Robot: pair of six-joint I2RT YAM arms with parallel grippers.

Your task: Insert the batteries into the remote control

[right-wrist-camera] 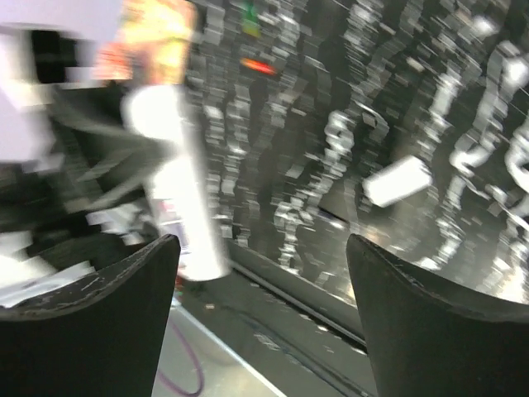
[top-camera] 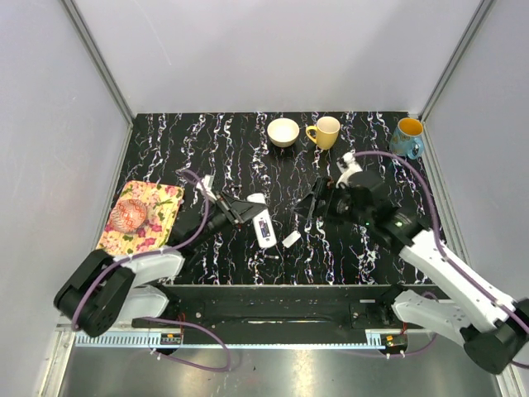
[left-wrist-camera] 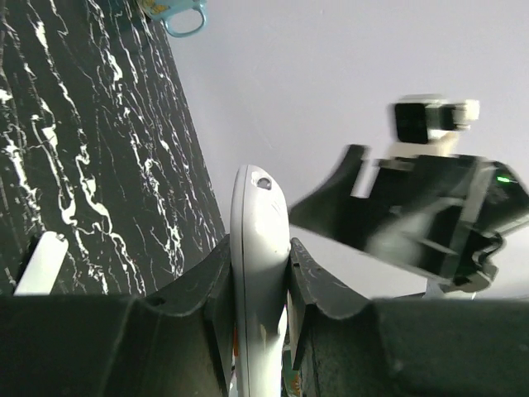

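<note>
Clamped edge-on between the closed fingers of the left gripper (left-wrist-camera: 259,248): the white remote control (left-wrist-camera: 258,281), one rounded end poking out past the fingertips. From above, same grip near the middle of the black marbled table (top-camera: 165,149), with a small white cover piece (top-camera: 291,239) lying flat just to the right of the remote. Farther right, near but not touching the remote, the right gripper (top-camera: 316,203), jaws spread wide and holding nothing. Blurred in the right wrist view. Along the far edge, a bowl (top-camera: 283,131) and two mugs (top-camera: 325,131).
</note>
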